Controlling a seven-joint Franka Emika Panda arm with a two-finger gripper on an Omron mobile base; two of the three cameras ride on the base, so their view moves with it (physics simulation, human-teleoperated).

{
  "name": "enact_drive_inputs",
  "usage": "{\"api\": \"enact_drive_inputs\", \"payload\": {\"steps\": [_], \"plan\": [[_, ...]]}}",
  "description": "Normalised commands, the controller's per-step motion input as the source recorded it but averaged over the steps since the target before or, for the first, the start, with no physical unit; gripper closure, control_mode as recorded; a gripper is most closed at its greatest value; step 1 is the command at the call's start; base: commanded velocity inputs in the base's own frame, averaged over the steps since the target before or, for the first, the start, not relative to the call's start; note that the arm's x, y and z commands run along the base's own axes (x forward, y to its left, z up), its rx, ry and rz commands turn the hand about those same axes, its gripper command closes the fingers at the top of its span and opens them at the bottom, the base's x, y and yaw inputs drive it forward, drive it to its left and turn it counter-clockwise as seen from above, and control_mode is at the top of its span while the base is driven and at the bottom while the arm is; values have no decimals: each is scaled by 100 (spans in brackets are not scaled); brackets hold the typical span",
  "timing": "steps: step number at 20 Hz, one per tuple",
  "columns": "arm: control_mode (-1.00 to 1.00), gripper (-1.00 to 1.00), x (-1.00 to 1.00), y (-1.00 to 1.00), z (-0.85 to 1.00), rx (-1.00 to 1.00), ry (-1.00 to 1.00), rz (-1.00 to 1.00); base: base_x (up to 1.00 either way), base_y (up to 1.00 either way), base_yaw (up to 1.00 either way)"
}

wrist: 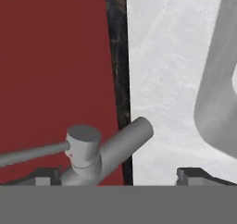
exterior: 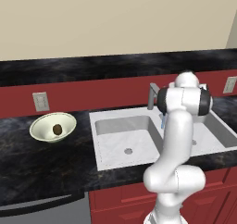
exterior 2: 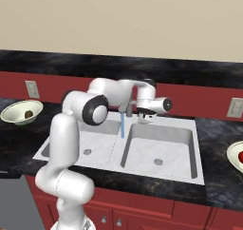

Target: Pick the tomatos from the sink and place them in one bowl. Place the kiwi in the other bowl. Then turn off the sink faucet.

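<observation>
1. Dark fingertips of the two-finger gripper (wrist: 118,176) stand wide apart with nothing between them yet; in the hand view the grey metal angular faucet (wrist: 99,151), its round cap and thin lever included, sits just ahead, nearer one tip.
2. Judging by that, fruit sorting looks finished and shutting off the tap is the step in hand: blue water (exterior 2: 122,125) runs into the white marbled double-basin sink (exterior 2: 161,177).
3. Next, the hand likely must catch the lever and push it.
4. Farther off, the small brown egg-shaped kiwi (exterior: 57,129) rests in the shallow cream-green bowl (exterior: 39,129).
</observation>
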Motion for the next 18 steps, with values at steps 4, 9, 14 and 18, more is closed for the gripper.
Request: {"api": "enact_drive_inputs", "payload": {"steps": [4, 9, 14, 18], "plan": [[-100, -100, 48, -10, -23, 0, 3, 0, 0, 0, 0], [-100, -100, 46, -3, -19, 0, 1, 0, 0, 0, 0], [-100, -100, 37, 0, -17, 0, 0, 0, 0, 0, 0], [-100, -100, 35, 15, -20, 0, 0, 0, 0, 0, 0]]}}
